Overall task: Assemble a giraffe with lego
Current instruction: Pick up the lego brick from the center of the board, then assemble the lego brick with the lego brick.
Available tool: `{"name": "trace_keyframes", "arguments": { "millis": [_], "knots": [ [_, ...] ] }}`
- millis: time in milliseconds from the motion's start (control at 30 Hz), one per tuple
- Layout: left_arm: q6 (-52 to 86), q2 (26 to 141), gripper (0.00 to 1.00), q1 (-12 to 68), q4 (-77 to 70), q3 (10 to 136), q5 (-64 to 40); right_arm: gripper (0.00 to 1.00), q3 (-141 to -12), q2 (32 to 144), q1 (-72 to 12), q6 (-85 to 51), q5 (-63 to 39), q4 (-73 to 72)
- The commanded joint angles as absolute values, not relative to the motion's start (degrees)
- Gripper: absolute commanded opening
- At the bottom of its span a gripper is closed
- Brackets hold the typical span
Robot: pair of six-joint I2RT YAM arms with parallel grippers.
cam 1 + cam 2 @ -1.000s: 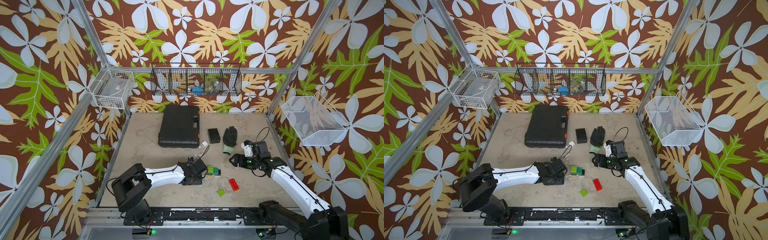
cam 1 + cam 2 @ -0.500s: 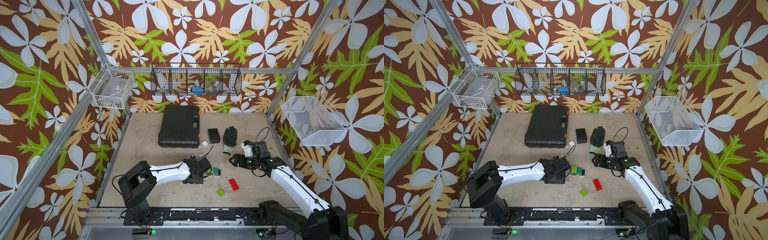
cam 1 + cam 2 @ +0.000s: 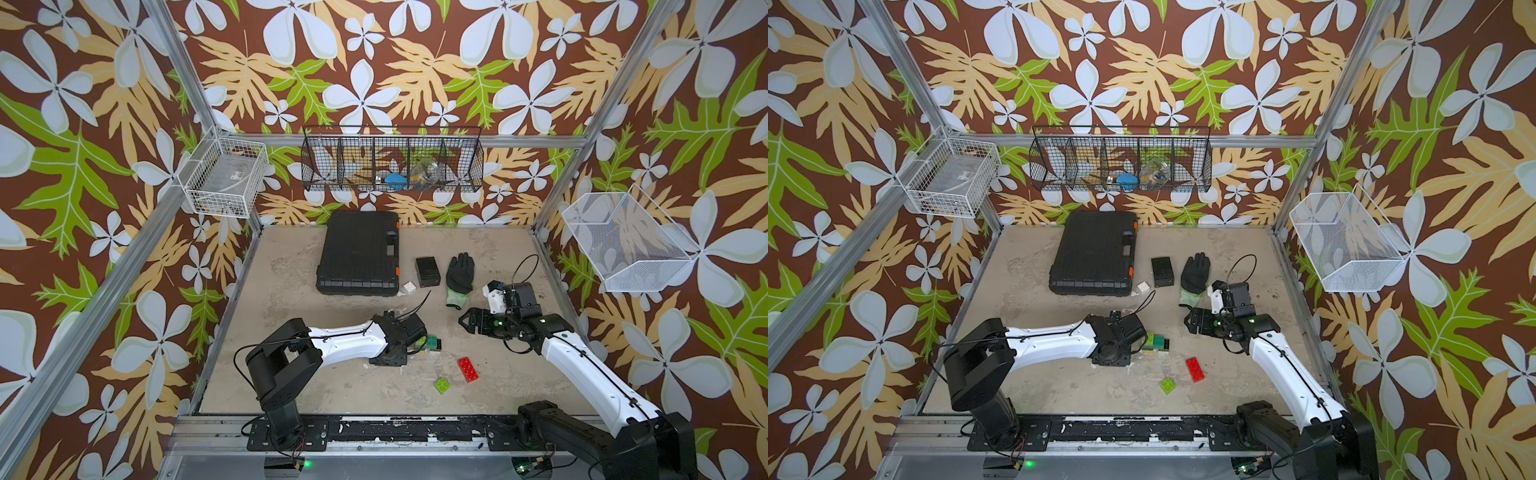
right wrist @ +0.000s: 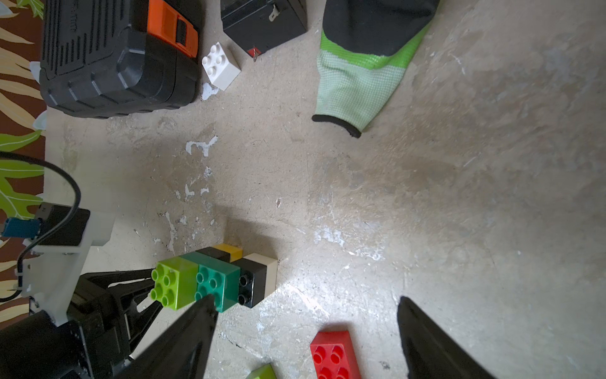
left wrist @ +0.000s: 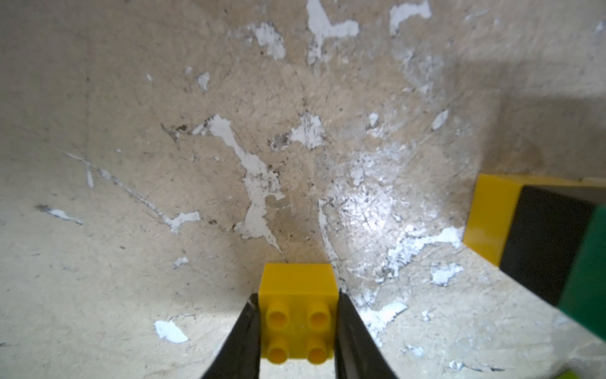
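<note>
The giraffe (image 4: 213,282) is a little over half built and stands upright on the table (image 3: 286,291): two legs, one yellow-and-black and one white-and-black, are joined to the dark green body, and one lime neck piece sits on its end. The left gripper (image 5: 296,293), just beside that lime end, has its fingers clamped on a loose yellow brick (image 5: 298,328), probably the next neck piece. Lying loose are a second lime brick (image 3: 442,385), the red brick (image 3: 468,369) near it, and a white brick (image 3: 409,286) by the black case (image 3: 357,253), so the rest of the neck and the head remain to be built. The right gripper (image 3: 464,321) hovers nearby, fingers spread wide and empty
</note>
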State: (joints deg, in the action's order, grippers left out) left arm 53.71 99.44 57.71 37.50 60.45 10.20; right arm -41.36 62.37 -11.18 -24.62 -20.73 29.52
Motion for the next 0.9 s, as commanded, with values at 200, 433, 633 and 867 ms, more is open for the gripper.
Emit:
{"name": "trace_keyframes", "arguments": {
  "millis": [200, 433, 633, 867],
  "knots": [
    [53.6, 95.1, 0.17, 57.8, 49.5, 70.9, 14.5, 0.89, -42.3, 62.5, -11.1, -23.6, -20.1, 29.2],
    [52.0, 97.4, 0.16, 57.8, 53.9, 86.8, 10.4, 0.89, -42.1, 62.4, -11.1, -24.0, -20.1, 28.9],
    [49.9, 104.6, 0.16, 58.8, 55.7, 95.5, 9.3, 0.9, -42.5, 62.3, -11.1, -23.6, -19.7, 29.7],
    [49.1, 107.8, 0.16, 60.1, 57.0, 97.1, 9.2, 0.9, -42.7, 62.4, -11.1, -23.5, -19.7, 29.7]
  ]
}}
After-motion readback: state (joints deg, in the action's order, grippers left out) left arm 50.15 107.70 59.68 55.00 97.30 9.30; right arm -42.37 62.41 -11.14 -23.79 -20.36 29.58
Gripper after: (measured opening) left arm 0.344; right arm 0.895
